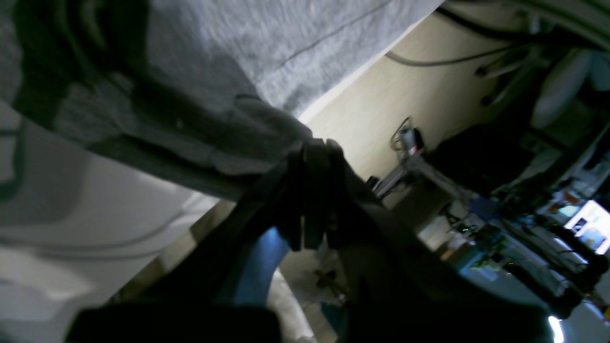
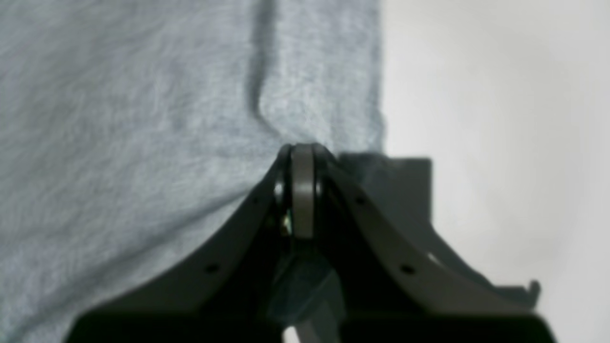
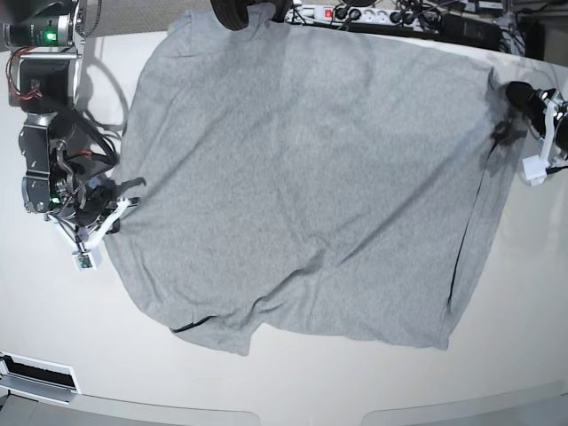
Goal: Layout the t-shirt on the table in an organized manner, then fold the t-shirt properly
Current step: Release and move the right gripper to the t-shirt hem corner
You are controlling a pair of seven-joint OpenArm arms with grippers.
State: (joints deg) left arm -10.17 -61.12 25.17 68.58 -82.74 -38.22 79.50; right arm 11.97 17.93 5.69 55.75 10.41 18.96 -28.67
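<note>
L jaws (image 1: 312, 157): together, clamped on a bunched, lifted fold of the heather-grey short-sleeved cotton t-shirt (image 3: 311, 169); in base view this grip sits at the shirt's right edge, nr the far corner. R jaws (image 2: 302, 157): together, clamped on the fabric edge, w/ a crease running up from the tips; in base view, at the shirt's left edge, approx. mid-height. Shirt: spread wide betw. both grips on the glossy off-white desk (image 3: 524, 328), plain grey side up, no lettering visible. Wrinkles nr the near hem; dark seam fold along the right side. Far edge reaches the desk rim, beside a white power strip (image 3: 351, 15).
</note>
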